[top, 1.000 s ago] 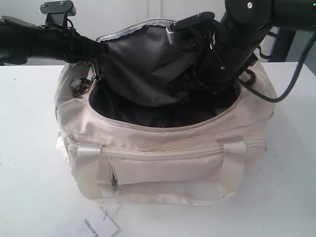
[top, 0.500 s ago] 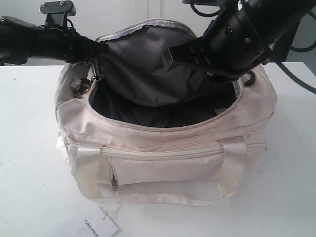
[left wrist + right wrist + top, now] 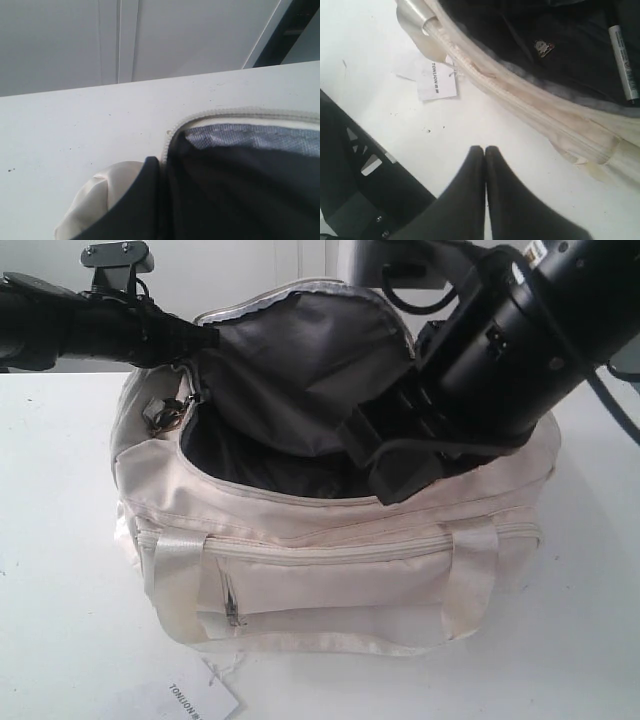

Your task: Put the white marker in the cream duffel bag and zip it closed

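The cream duffel bag (image 3: 330, 570) sits on the white table (image 3: 60, 540) with its curved zip flap (image 3: 300, 360) lifted upright, so that the grey lining faces the camera and the dark inside lies open below it. The white marker (image 3: 623, 60) is already inside the bag, lying flat on the dark lining just behind the zip rim, a dark end showing at each tip of its pale printed barrel. The right gripper (image 3: 484, 149) has its two black fingers pressed together along their whole length with nothing between them; in the right wrist view they hang over bare table just outside the bag's rim, while the exterior view shows that arm reaching down over the right half of the bag's mouth. The left gripper (image 3: 205, 335) meets the flap at its upper left corner and pinches the cloth there, keeping the flap raised; the jaws themselves are mostly hidden by fabric, and the left wrist view shows the flap's zip edge, the lining and a dark finger close beside it. A white paper tag (image 3: 205, 700) lies on the table in front of the bag, near its left front corner
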